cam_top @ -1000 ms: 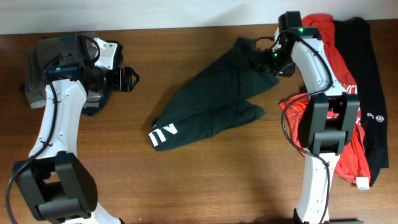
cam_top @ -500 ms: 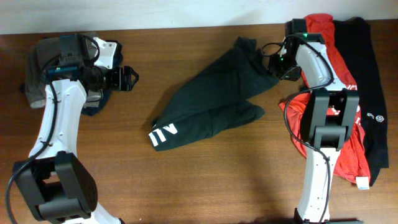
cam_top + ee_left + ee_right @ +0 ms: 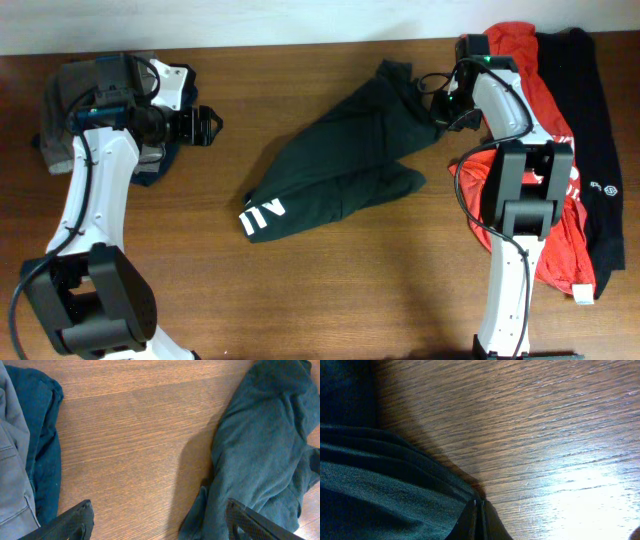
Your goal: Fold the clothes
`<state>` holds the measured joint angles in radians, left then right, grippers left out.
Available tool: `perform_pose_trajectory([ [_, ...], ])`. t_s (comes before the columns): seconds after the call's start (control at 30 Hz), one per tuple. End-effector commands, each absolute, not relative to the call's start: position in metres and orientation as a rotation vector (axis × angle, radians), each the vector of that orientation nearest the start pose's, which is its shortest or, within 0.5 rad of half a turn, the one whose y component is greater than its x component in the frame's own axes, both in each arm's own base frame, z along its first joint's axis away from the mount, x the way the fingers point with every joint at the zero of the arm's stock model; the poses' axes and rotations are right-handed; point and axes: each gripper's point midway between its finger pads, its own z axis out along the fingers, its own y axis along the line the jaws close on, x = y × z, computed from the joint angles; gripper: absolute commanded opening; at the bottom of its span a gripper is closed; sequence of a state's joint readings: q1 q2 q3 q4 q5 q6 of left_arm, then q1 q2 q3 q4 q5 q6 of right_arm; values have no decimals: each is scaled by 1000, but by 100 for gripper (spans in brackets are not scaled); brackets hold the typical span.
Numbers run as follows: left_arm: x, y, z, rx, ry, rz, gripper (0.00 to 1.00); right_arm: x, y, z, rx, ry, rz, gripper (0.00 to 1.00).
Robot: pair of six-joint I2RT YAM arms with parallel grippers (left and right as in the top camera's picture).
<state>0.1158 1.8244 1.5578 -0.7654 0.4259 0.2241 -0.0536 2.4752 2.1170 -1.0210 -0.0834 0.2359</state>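
Only a few white letters [image 3: 262, 214] of the large black soft T-shirt [image 3: 340, 165] can be read, at its 7 o'clock end; the rest of the print is lost in folds, the shirt lying crumpled across the middle of the brown wooden table [image 3: 330, 300] from 1 to 7 o'clock; from overhead we can hardly separate the right gripper [image 3: 441, 108] from the dark cloth and cables at the shirt's 1 o'clock tip, but the right wrist view settles it: its two fingers [image 3: 466, 527] are pressed together with a hairline between them and pleats of black cloth run into the tips, so it is clamped on the shirt's edge, though how much cloth lies inside we cannot see; the right arm [image 3: 505, 100] covers much of the red soft T-shirt [image 3: 520, 42] at 3 o'clock, and the second black soft garment [image 3: 600, 110] beside it lies wholly inside the frame; the left gripper [image 3: 205, 128] hangs at 9 o'clock from the big shirt, apart from it; its wrist view shows the fingers spread wide, cut off at the lower corners, bare wood between them, nothing held; that view alone makes plain the dark blue garment [image 3: 42, 435] and the grey garment [image 3: 10, 475] of the pile that the left arm [image 3: 95, 190] partly hides from above.
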Motion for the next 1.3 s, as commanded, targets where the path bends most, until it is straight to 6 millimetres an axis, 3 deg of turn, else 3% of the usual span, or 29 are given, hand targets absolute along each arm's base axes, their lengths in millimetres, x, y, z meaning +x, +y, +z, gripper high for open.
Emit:
perform_pose_trajectory([
  [0.0,468,-18,168,303,2478,-401,83,527,-2,15,409,2917,249,4],
  [0.13,475,-17,181,310,2442,-387,82,534,14,60,342,2847,392,4],
  [0.3,480,-16,218,322,2376,-361,82,533,21,147,287,2734,442,4],
  [0.43,478,-17,254,334,2307,-334,82,523,23,218,253,2632,447,4],
  [0.47,476,-17,266,338,2280,-325,81,517,24,245,238,2590,450,4],
  [0.6,464,-24,293,359,2228,-311,82,501,26,294,212,2507,450,4],
  [0.77,447,-49,312,440,2190,-321,81,484,26,335,188,2425,444,4],
  [0.97,438,-75,309,541,2192,-341,82,471,28,359,176,2375,445,4],
  [1.13,435,-76,315,545,2177,-338,81,454,30,385,154,2320,455,4],
  [1.27,429,-75,332,547,2133,-318,82,444,46,401,100,2287,513,4],
])
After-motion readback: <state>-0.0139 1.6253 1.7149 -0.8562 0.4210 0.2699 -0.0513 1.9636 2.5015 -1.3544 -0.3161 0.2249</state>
